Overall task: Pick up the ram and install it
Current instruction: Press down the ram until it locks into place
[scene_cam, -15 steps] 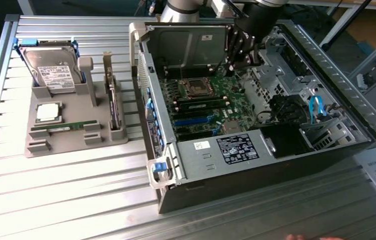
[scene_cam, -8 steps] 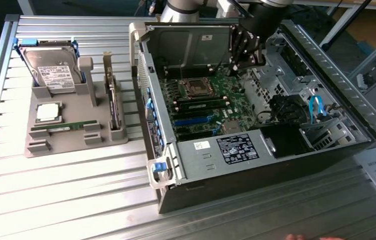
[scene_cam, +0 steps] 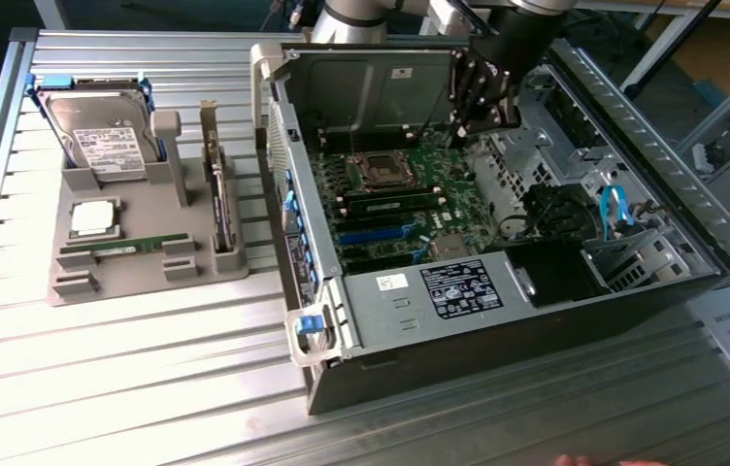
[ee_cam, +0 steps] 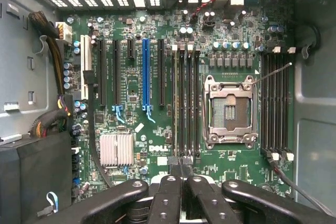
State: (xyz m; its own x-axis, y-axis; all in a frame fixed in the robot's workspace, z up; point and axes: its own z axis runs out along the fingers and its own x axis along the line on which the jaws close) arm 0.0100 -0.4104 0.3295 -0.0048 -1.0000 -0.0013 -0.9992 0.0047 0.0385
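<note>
Hand (scene_cam: 480,131) closed over mobo (scene_cam: 437,180); ram (scene_cam: 125,247) in tray (scene_cam: 125,283) — well apart.

On the slatted metal table (scene_cam: 106,369), a grey holder (scene_cam: 132,280) at the exterior view's left carries a hard drive (scene_cam: 106,136), a square silver processor (scene_cam: 94,217) and a dark expansion card (scene_cam: 220,204), beside an open computer case (scene_cam: 508,369) with its motherboard (ee_cam: 136,82) exposed.

The fingers (ee_cam: 166,199) are pressed together over the green motherboard (ee_cam: 134,85), just at the end of the black memory slots (ee_cam: 182,103) beside the silver-framed processor socket (ee_cam: 230,111). A blue expansion slot (ee_cam: 146,72) lies farther along.
</note>
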